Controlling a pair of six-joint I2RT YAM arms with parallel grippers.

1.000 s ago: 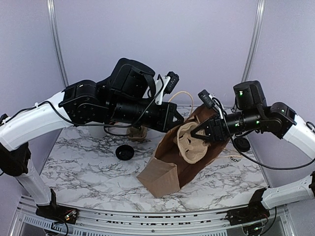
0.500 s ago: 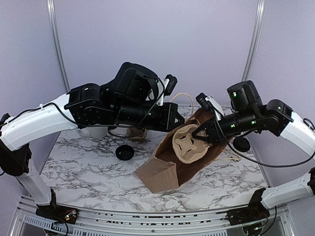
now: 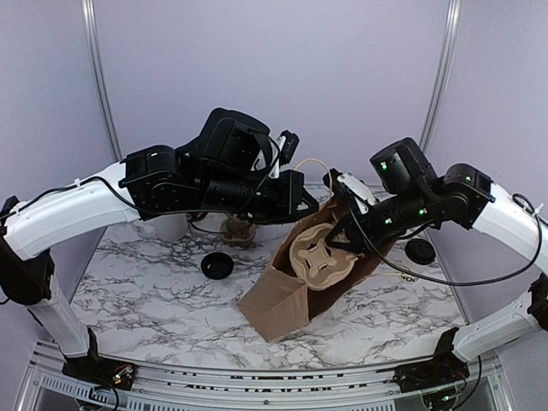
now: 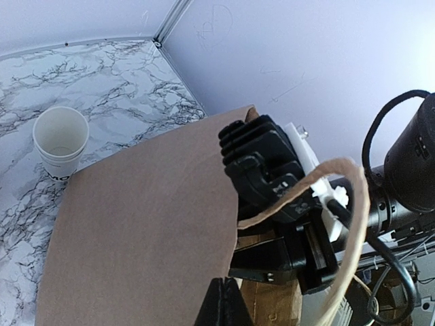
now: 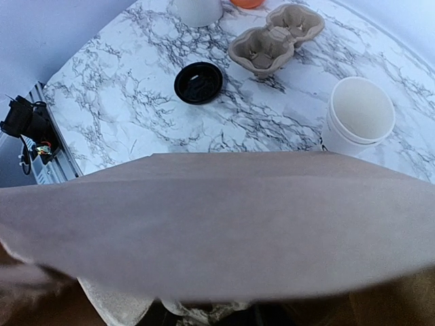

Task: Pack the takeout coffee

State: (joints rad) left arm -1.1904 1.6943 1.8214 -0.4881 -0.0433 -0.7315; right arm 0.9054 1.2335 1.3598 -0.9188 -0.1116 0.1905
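Moved since a second ago: the right hand (image 3: 340, 241) has swung the pulp carrier (image 3: 313, 257) leftward and turned its cup wells toward the overhead camera. The carrier now sits in the mouth of the paper bag (image 3: 278, 310). The left arm has barely shifted.
Right hand: pinching the carrier by its right edge, judging from overhead. Its own camera shows bag paper with the bench beyond.
Left hand (image 4: 222, 300): fingertips pressed together on the bag's upper rim beside the twine handle (image 4: 340, 224), holding the mouth up.
Bag: tilted on the marble bench (image 3: 145, 300), folded base nearest the arms' mounts.
Takeout coffee (image 3: 419, 250): not yet in the bag. A black rounded top on the bench just right of the bag, past the right wrist, appears to be its lid. The cup body is mostly hidden.
Also on the bench: a loose flat lid (image 3: 217, 265) left of the bag, a spare carrier (image 3: 238, 231) behind it, and a lidless cup (image 4: 61, 139).
Step in hand: seating the carrier in the bag, ahead of the cup.
Next move calls for: sliding the carrier down level to the bag's floor without buckling the paper, then letting go and reaching for the coffee while the left hand props the mouth open.
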